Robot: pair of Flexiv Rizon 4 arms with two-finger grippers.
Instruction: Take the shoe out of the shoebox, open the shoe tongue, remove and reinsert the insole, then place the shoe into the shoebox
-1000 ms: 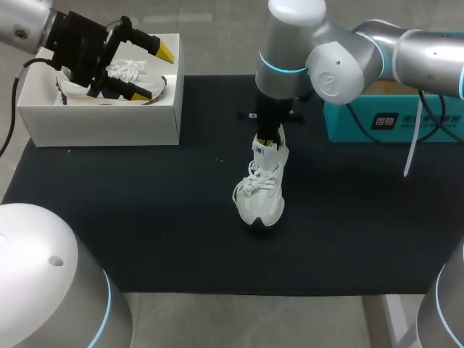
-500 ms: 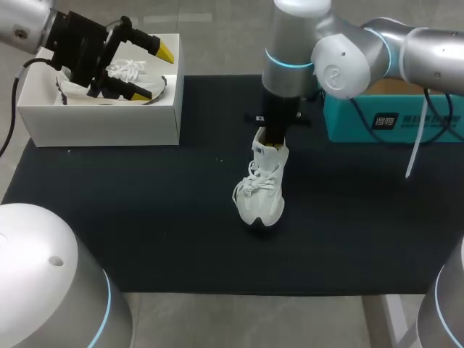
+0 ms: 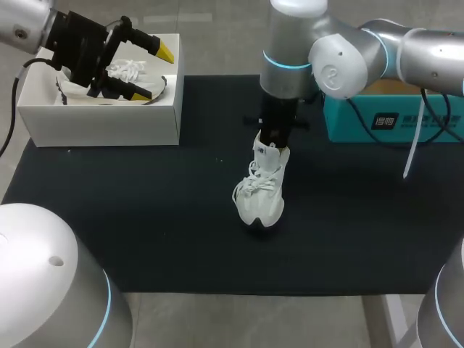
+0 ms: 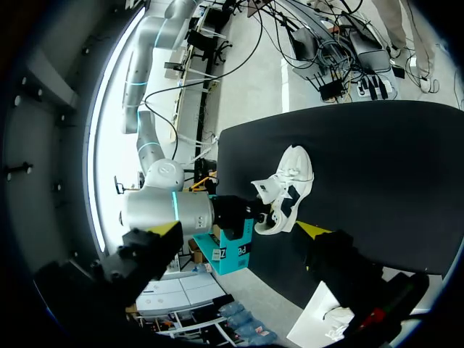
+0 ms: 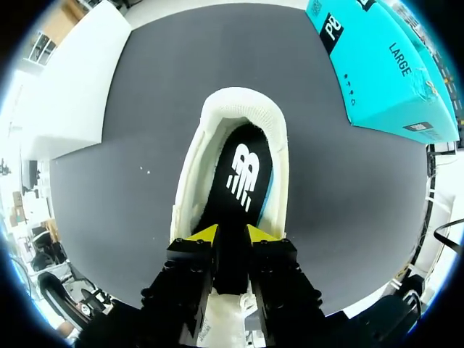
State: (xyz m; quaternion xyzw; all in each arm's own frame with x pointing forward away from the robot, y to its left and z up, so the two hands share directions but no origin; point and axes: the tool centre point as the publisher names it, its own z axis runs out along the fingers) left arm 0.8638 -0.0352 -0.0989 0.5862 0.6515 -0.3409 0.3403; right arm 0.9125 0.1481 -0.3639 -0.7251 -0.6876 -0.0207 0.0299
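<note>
One white shoe lies out of its box near the middle of the black mat, toe pointing to 6 o'clock and mouth toward 12 o'clock. Its laces are loose across the upper, and the tongue stands up at the 12 o'clock end of them. The right wrist view looks straight down into the mouth. The dark insole lies flat inside, ringed by the padded cream collar. The right gripper is down in that mouth at the tongue side, and the insole runs on beneath it. Whether it has hold of the insole or merely stands over it I cannot tell. In the head view the right arm comes in from 2 o'clock and drops almost straight down onto the shoe, hiding the heel. At 10 o'clock from the shoe, on the mat's far corner, sits the white shoebox. A second shoe lies inside it. The left gripper hangs above that box with its two yellow tips spread wide, and it holds nothing. One tip is over the box's 2 o'clock corner and the other is over the second shoe. At 2 o'clock from the shoe on the mat a teal box rests at the mat's far edge, partly behind the right arm.
</note>
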